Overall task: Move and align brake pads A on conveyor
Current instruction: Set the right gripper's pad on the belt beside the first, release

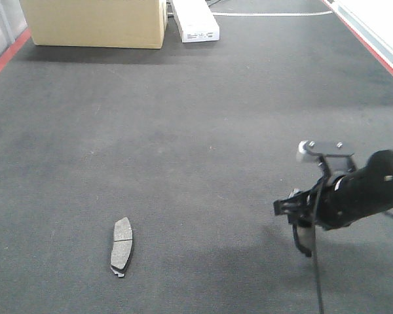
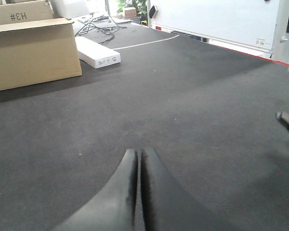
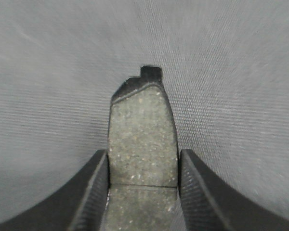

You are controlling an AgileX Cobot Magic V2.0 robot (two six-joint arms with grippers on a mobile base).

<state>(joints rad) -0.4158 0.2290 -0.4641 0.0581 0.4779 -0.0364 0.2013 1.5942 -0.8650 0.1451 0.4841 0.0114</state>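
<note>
One dark grey brake pad (image 1: 122, 246) lies flat on the conveyor (image 1: 183, 131) at the front left, its long side running front to back. My right gripper (image 1: 304, 237) hangs at the right just above the belt and is shut on a second brake pad (image 3: 142, 130). Its ribbed fingers (image 3: 95, 183) press both long edges at the pad's middle groove, and the pad's notched end points away over the belt. My left gripper (image 2: 138, 153) is shut with nothing between its fingers, well above bare belt. It does not show in the front view.
A cardboard box (image 1: 95, 23) and a long white box (image 1: 195, 19) stand at the far end of the belt. Red edge strips (image 1: 6, 55) run along both sides. A white panel (image 2: 216, 19) borders the right side.
</note>
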